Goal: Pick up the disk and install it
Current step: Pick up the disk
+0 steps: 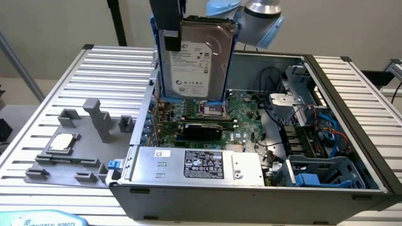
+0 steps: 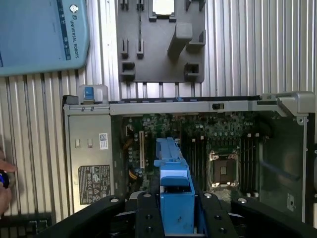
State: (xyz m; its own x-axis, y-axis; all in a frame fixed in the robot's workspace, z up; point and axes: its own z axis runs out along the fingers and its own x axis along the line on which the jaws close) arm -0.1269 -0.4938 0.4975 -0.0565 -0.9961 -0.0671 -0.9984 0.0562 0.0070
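Your gripper is pinching the disk by its blue rail frame. The disk stands upright at 12 o'clock in the exterior view, over the motherboard of the open computer case.

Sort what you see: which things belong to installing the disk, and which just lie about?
Job in hand: disk, gripped by the tool; open computer case.
Lying about: grey holder; square chip; labelled silver box.
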